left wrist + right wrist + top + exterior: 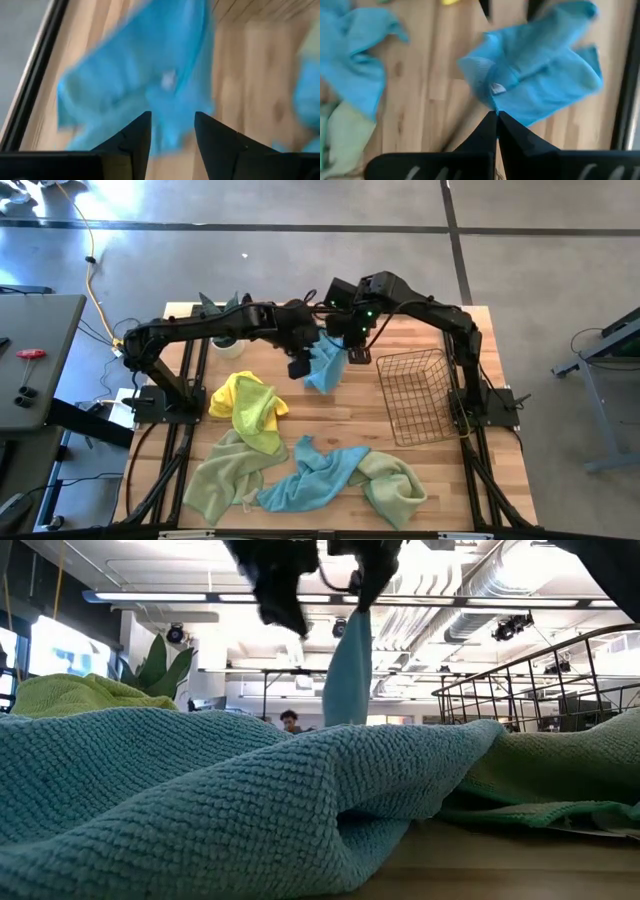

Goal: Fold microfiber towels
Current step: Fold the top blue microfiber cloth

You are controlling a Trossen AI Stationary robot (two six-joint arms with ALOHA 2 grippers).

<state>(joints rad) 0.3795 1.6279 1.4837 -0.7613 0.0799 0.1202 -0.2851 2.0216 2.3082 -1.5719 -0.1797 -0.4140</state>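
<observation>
The right gripper (496, 116) is pinching the hanging light blue microfiber towel (540, 80); the left gripper (172, 131) is standing open beside it, holding nothing.

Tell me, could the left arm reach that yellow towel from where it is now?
Probably yes. The yellow towel lies partly covered on the table's left side, close below the left pincer, which stands open and empty beside the hanging blue towel that the right pincer holds.
</observation>
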